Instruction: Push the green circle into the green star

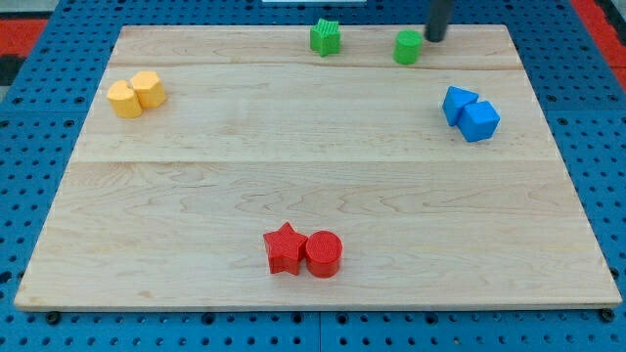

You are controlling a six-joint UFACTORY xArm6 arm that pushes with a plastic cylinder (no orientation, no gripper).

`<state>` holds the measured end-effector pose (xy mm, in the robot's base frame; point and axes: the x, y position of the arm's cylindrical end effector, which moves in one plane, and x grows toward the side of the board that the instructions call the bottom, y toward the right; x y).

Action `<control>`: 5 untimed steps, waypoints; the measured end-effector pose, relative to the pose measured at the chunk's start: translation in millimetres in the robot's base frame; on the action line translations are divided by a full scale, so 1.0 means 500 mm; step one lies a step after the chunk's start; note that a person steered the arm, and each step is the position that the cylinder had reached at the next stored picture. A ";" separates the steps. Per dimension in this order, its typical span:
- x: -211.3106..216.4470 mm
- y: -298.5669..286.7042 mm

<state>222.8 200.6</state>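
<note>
The pale wooden table (pixel 313 186) carries every block. Its far edge holds the task's pair: the green star-shaped block (pixel 326 37) near the middle of that edge, and the green circle, a short cylinder (pixel 408 47), toward the far right corner, with a clear gap between them. So the push looks unfinished; the circle must slide toward the view's left to meet the star. My tip (pixel 434 37) sits just beside the circle on its right, well placed. There are no jaws, only a rod.
</note>
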 end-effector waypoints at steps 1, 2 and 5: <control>0.067 0.060; 0.063 -0.016; 0.022 -0.254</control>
